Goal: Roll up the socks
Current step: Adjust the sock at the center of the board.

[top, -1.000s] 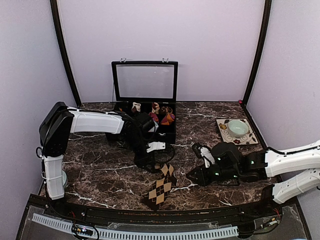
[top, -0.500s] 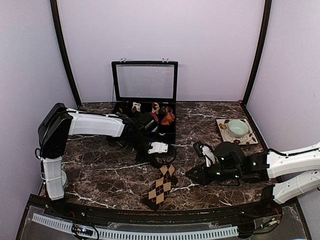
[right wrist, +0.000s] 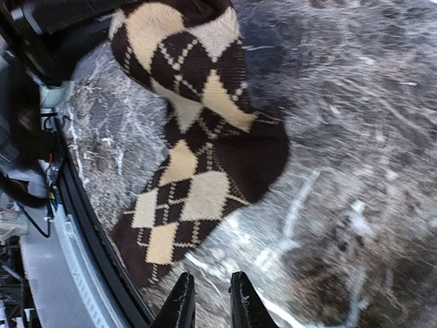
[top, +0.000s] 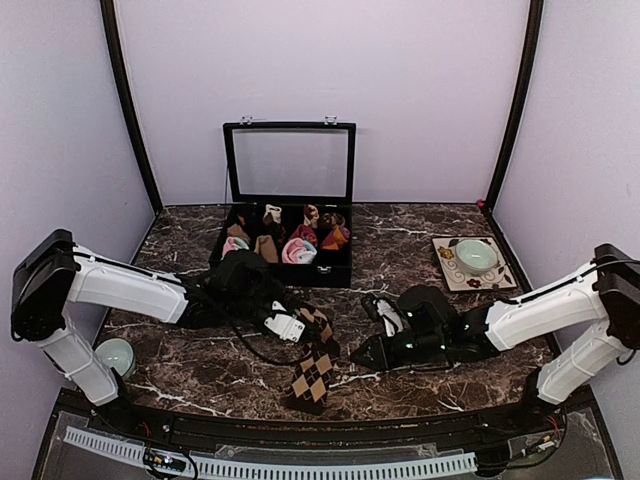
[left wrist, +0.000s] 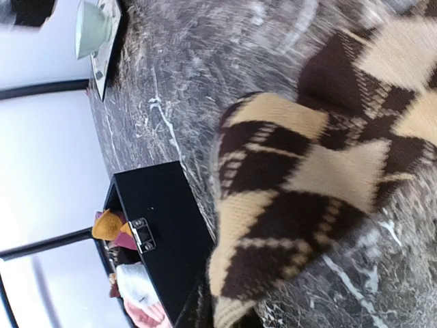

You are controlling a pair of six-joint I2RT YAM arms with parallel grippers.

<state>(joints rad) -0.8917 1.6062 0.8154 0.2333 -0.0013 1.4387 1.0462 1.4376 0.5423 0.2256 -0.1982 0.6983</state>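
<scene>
The brown-and-beige diamond sock [top: 315,368] lies on the dark marble table [top: 200,370], between the two sets of fingers. Its far end is raised and curled over where the left gripper [top: 308,326] meets it. In the left wrist view the sock [left wrist: 293,198] fills much of the centre and right of the frame and its bunched cuff sits right at the bottom edge. The fingers themselves only just show in that shot, but from above they look pinched on that end of the sock.

The rest of the sock [right wrist: 198,164] runs flat from there, passing just ahead and to the left of the right fingertips [right wrist: 181,301]. The right gripper [top: 372,352] is low over the table, just beside the sock's near half and not touching it. Its fingers are nearly together with a narrow gap, and nothing is between them.

Beyond the left fingers, towards the back wall, stands a black box [top: 335,272] with its lid up and bundles of coloured fabric in its compartments. Well off past the right gripper, a pale green bowl [top: 476,256] sits on a patterned square plate [top: 500,278]
</scene>
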